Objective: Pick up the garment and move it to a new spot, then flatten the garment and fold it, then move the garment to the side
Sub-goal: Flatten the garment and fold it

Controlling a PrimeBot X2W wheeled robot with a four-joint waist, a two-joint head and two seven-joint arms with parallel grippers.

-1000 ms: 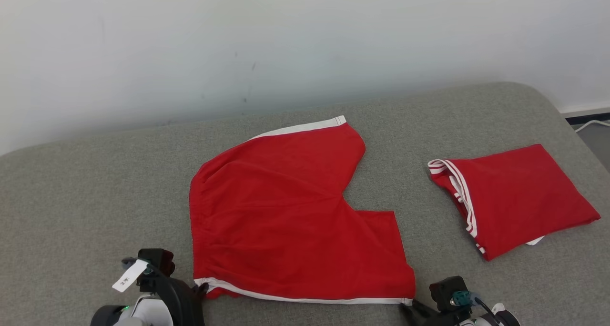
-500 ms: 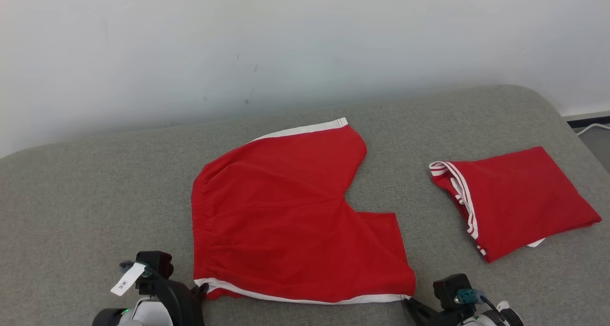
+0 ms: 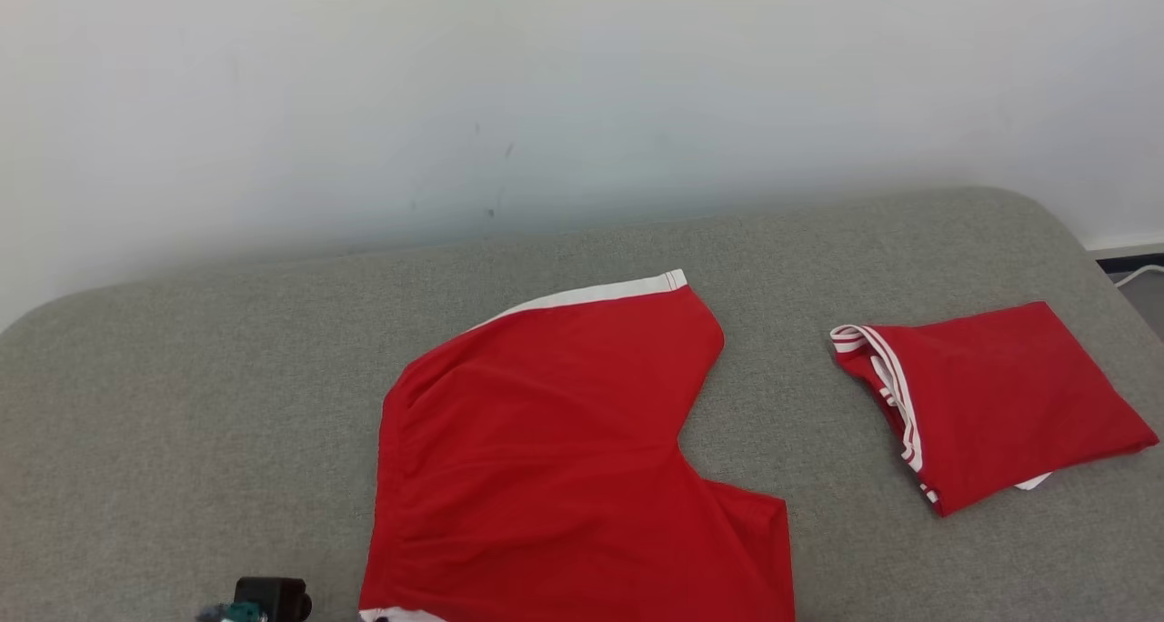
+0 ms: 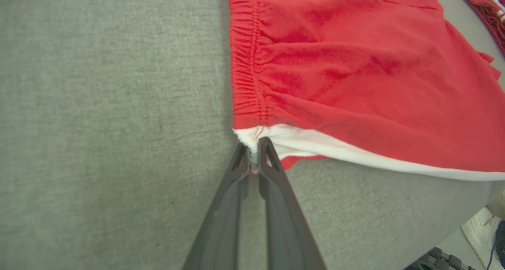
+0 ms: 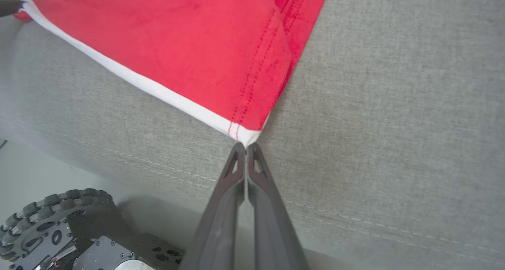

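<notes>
1. Clamping with the left gripper point(image 4: 254, 153) on the white-edged waistband corner of the shorts point(image 4: 355, 64), jaws pressed together with a little cloth bunched between the tips.
2. Closing the right gripper point(image 5: 245, 147) fully at the white-hemmed leg corner, tips meeting right at its point and appearing to be nipping only the very tip. Judging this a thin hold, with so little cloth entering the jaws.
3. Reaching in low with both arms from the near edge of the grey cushion point(image 5: 394, 104), fingers pointing away from the robot and lying close to the surface. Gripping one at each end of the white stripe running between the two sets of jaws.
4. Leaving the shorts spread out ahead of both jaws on the cushion, mostly flat, with gathers just beyond the left tips and a doubled seam edge just beyond the right tips.
5. Judging the work as sitting at the flattening or first-fold stage: holding both near corners, no fold made yet, and the move to the side not yet done.
6. Working well apart from a second, folded red garment point(image 3: 991, 404) lying far beyond and to the right of the right jaws.
</notes>
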